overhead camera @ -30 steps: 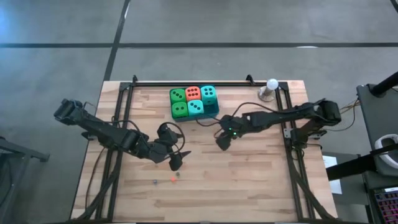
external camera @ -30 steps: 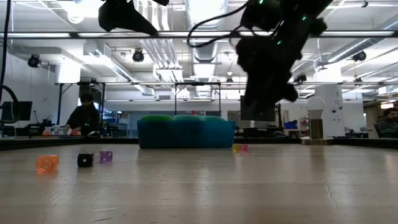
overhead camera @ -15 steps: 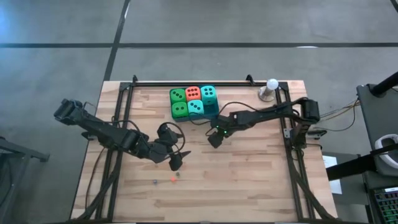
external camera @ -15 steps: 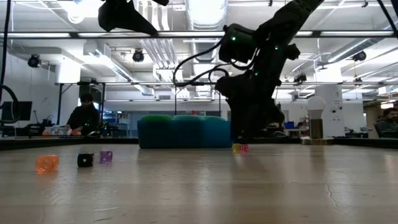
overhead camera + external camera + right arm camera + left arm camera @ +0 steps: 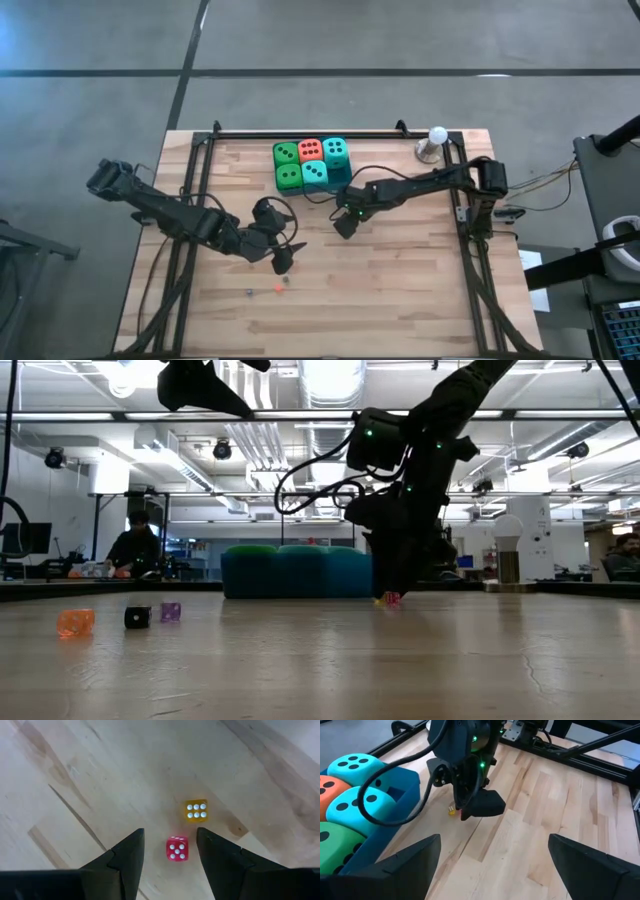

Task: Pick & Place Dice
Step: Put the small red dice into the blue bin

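While the right hand (image 5: pixel 170 847) stands parted, a small red die (image 5: pixel 177 849) lies between its fingers.

1. White ball on a metal stand (image 5: pixel 436 141) – at the table's far right corner.
2. Person (image 5: pixel 132 549) seated in the room behind.
3. Wooden table (image 5: pixel 400 290) – pale planks, black frame rails along its sides.

No readable text or labels — only pips

Robotics lab, exposed ceiling ducts (image 5: pixel 250 430), person at workbench (image 5: pixel 132 545)
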Tool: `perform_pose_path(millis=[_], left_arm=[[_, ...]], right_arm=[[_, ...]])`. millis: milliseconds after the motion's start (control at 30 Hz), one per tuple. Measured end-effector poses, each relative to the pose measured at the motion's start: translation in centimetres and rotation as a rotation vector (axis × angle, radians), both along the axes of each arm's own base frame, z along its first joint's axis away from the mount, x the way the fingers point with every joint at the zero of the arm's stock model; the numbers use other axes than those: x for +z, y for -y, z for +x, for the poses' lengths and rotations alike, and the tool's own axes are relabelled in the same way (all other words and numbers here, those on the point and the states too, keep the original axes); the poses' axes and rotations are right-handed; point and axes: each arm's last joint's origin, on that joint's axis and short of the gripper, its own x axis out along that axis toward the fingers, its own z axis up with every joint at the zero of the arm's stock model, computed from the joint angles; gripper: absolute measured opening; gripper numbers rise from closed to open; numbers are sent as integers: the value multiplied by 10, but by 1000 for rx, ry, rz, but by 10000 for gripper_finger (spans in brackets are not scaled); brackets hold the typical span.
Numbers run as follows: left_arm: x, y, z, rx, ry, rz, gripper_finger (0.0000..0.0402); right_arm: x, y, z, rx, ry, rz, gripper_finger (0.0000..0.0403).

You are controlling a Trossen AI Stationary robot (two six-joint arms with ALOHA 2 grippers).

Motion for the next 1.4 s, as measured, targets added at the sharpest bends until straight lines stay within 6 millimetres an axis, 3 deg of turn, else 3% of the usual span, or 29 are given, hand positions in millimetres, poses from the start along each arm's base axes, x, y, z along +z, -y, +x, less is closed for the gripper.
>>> perform_pose_path(millis=[533, 933, 1400], left_arm=[[0, 0, 0, 0, 0, 0, 372], [0, 0, 0, 0, 0, 0, 372], [0, 0, 0, 0, -1, 0, 374]], right_arm=[[-1, 0, 0, 8, -5, -14, 48], [3, 0, -1, 13, -15, -16, 51], [85, 10, 4, 77, 110, -123, 52]])
